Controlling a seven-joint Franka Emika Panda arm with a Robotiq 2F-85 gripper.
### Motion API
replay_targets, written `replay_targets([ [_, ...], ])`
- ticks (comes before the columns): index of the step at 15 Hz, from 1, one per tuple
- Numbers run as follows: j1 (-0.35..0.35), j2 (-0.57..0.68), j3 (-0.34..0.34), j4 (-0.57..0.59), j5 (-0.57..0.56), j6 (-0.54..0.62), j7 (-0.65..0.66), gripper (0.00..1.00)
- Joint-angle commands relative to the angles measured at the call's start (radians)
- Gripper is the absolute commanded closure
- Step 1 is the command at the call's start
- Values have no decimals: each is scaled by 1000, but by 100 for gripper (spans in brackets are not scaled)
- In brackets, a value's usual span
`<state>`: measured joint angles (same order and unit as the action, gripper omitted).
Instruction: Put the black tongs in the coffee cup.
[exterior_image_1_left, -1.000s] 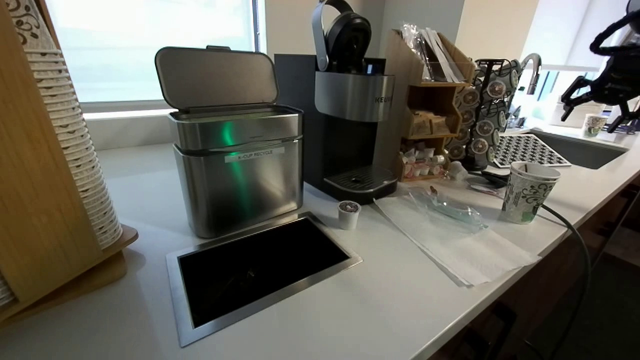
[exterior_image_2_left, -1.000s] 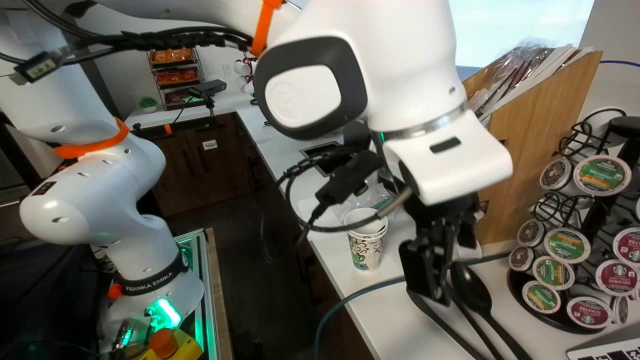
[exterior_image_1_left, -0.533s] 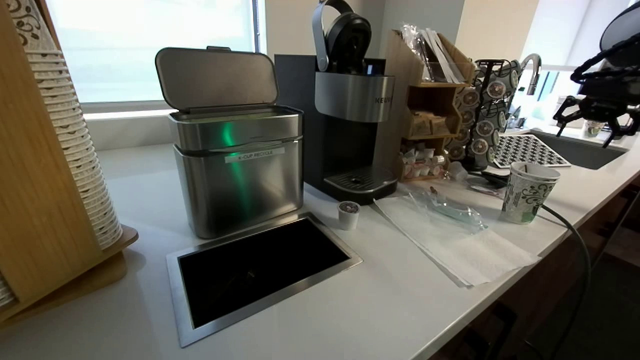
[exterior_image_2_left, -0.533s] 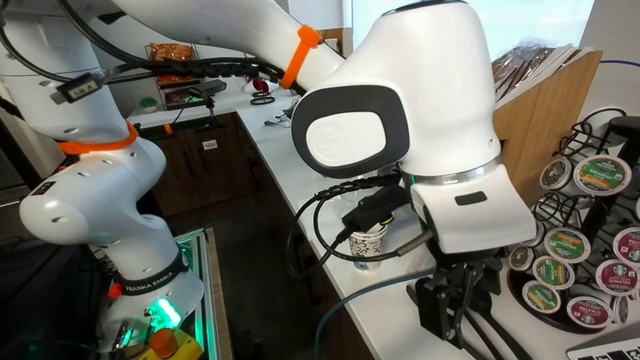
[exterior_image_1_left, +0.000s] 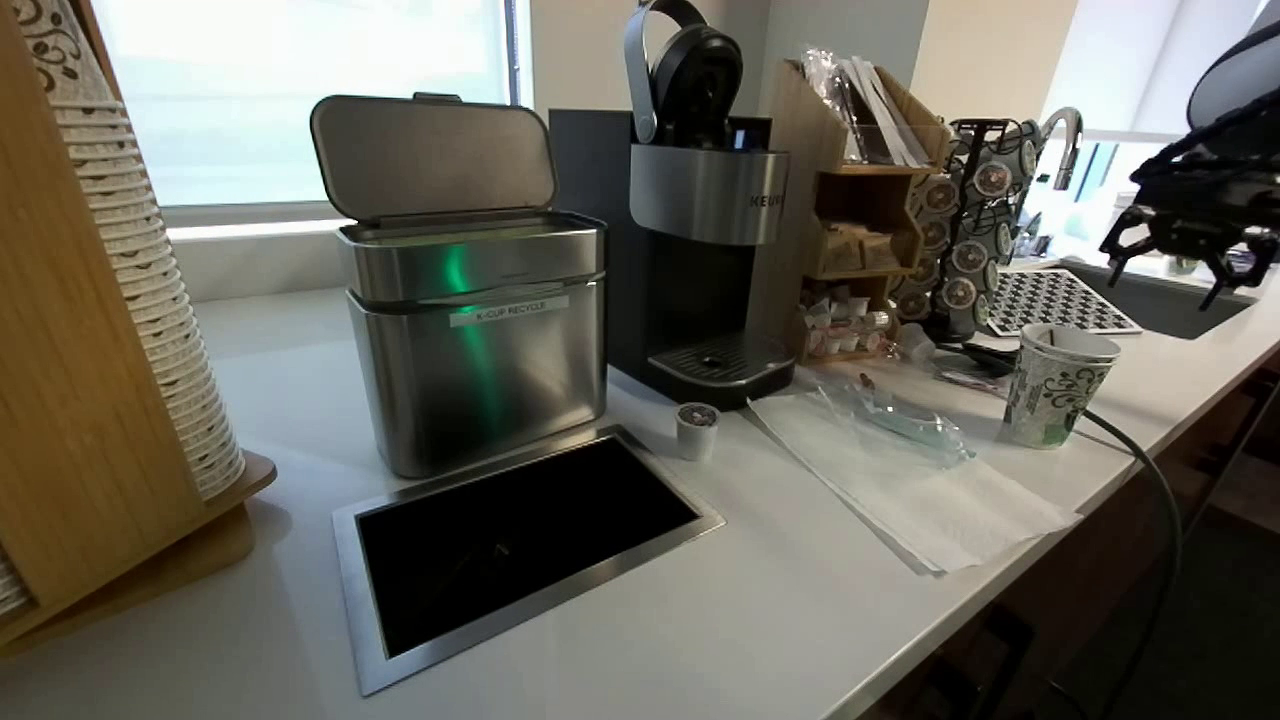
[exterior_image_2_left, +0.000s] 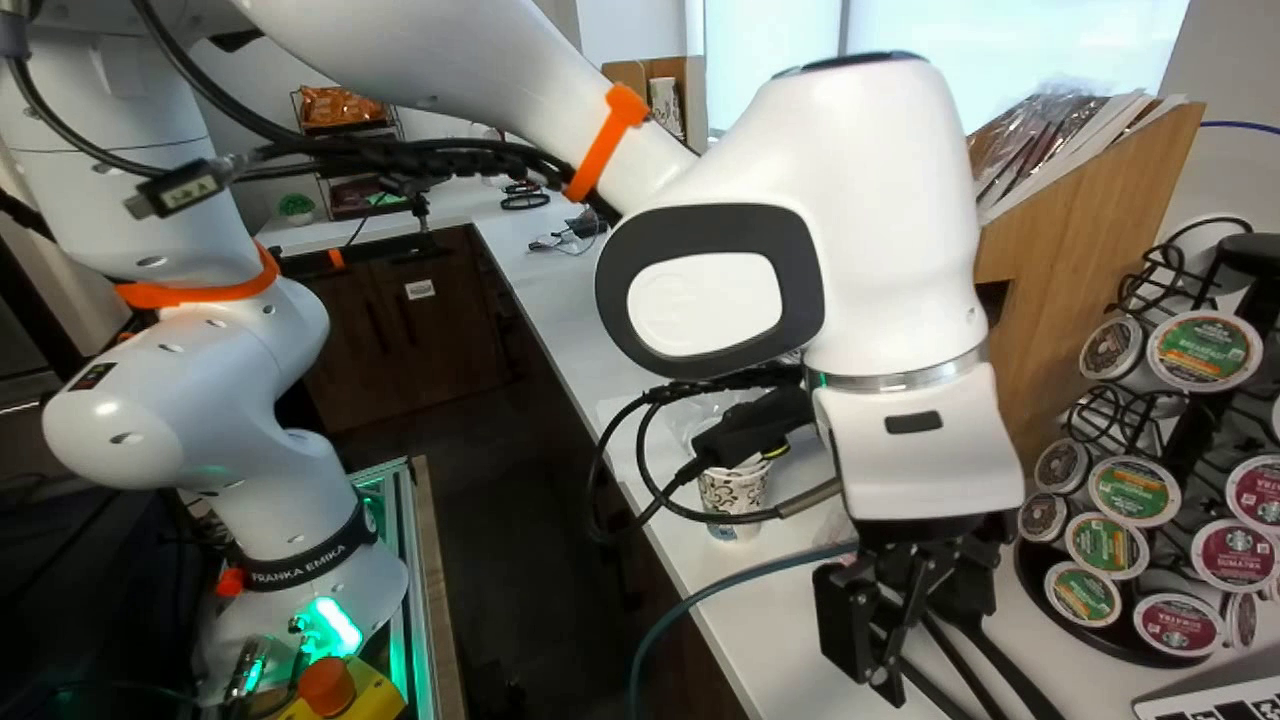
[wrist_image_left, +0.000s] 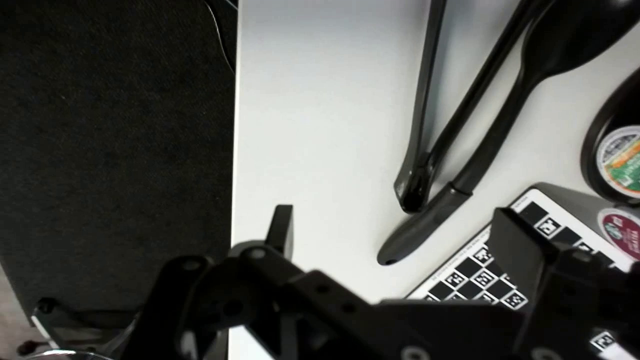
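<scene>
The black tongs (wrist_image_left: 424, 95) lie on the white counter in the wrist view, as two long arms meeting at a closed end. They also show partly in an exterior view (exterior_image_2_left: 962, 668), below my gripper. My gripper (wrist_image_left: 392, 215) is open and empty. Its fingers stand wide apart above the counter, with the tongs' closed end between and just ahead of them. The gripper also shows in both exterior views (exterior_image_1_left: 1160, 285) (exterior_image_2_left: 900, 640). The coffee cup (exterior_image_1_left: 1058, 390) is pale with a leafy pattern and stands upright near the counter's edge. A cable partly covers it in an exterior view (exterior_image_2_left: 735, 495).
A black spoon (wrist_image_left: 495, 135) lies beside the tongs, its handle passing by their closed end. A checkered board (wrist_image_left: 480, 275) is under the right finger. A pod rack (exterior_image_2_left: 1170, 480) stands beside the utensils. A hose (exterior_image_2_left: 760, 575) crosses the counter. Napkins (exterior_image_1_left: 960, 510) lie near the cup.
The arm has come down and away from the cup, and the gripper is now lower over the tongs' closed end. The gripper stays open. The cup and the counter items have not moved.
</scene>
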<state>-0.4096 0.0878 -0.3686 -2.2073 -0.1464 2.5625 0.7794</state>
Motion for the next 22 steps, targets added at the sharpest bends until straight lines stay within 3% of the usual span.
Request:
replay_targets([
  [1,47,44,-40,-71,-70,96,258,0],
  [3,70,92,-64,-84,-95,146,401,0],
  [4,61,59,-48,-66,-44,93,268,0],
  [7,77,98,-68,-75,-53,126,345,0],
  [10,81,144,-5,-63,143,116,344,0],
  [14,100,202,30,-8,283,87,349,0],
  [22,101,281,-29,114,326,23,405,0],
])
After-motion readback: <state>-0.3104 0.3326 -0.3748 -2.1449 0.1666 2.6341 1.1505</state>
